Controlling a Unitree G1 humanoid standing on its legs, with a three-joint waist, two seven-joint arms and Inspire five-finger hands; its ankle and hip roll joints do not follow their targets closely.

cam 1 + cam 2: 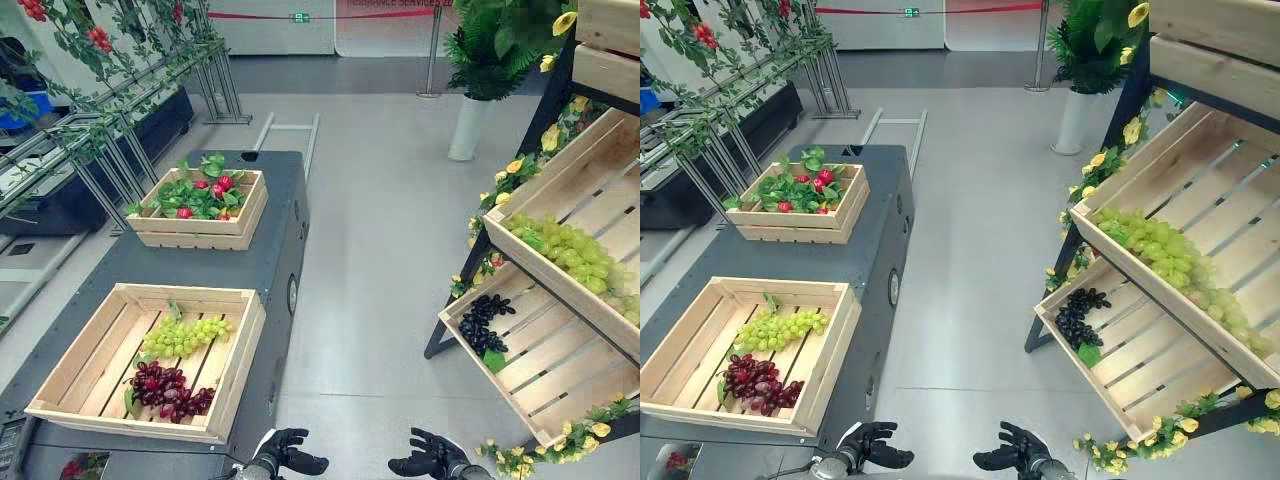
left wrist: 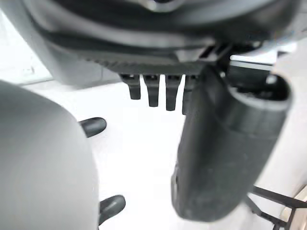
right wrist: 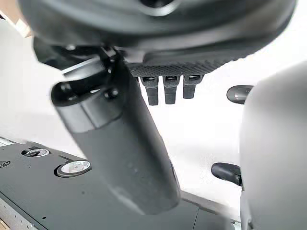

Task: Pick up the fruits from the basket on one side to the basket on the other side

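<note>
A wooden basket (image 1: 66, 372) on the dark cart (image 1: 272, 250) at my left holds a green grape bunch (image 1: 186, 337) and a dark red grape bunch (image 1: 166, 389). On the slanted shelf to my right, a lower basket (image 1: 552, 372) holds black grapes (image 1: 482, 322) and an upper basket (image 1: 590, 190) holds green grapes (image 1: 570, 254). My left hand (image 1: 286, 456) and right hand (image 1: 430, 460) hang low over the floor between cart and shelf, both open with nothing in them. Each wrist view looks past its own left hand (image 2: 217, 143) or right hand (image 3: 125, 143) at the floor.
Farther back on the cart stands a second basket (image 1: 192, 232) with red fruits (image 1: 222, 185) among leaves. A white plant pot (image 1: 466, 128) stands behind the shelf. Metal racks with vines line the far left. Grey floor runs between cart and shelf.
</note>
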